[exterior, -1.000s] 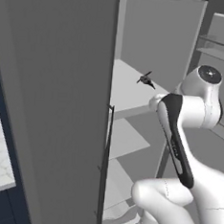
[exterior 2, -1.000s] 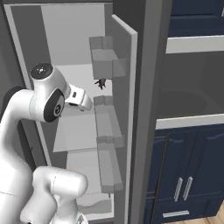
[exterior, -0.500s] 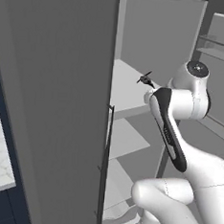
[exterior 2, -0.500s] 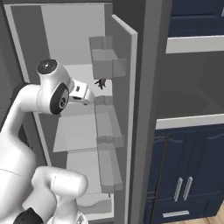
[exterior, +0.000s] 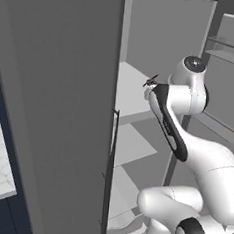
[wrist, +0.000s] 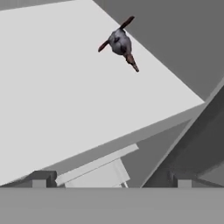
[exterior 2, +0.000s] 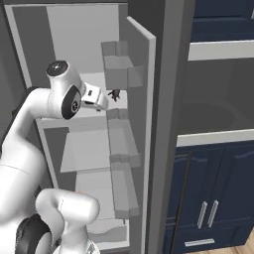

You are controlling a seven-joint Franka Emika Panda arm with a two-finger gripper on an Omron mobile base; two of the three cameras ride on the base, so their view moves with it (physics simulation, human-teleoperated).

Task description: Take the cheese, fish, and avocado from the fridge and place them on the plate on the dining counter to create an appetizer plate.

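Fridge [exterior 2: 141,69]: tall grey cabinet, door swung wide, pale grey shelves inside, door racks stacked along the inner face of the door.

Fish [wrist: 120,42]: small grey-bodied item with dark reddish fins or tail; lies on the fridge's upper pale shelf [wrist: 65,87], toward the back wall. In the hand view its long axis runs diagonally, one reddish tip toward the upper right, another toward the lower right; head and tail cannot be told apart at this size. In the left base view it shows as a dark speck [exterior: 151,82] just past the arm's wrist; in the right base view [exterior 2: 115,94] it sits between the hand and the door racks.

Gripper [wrist: 109,179]: reaches into the fridge at upper-shelf height, short of the fish and not touching it. Jaws spread fully apart, nothing between them; the two finger tips [wrist: 41,178] barely rise above the bottom of the hand view.

Lower shelves: partly hidden behind the white arm in both base views.
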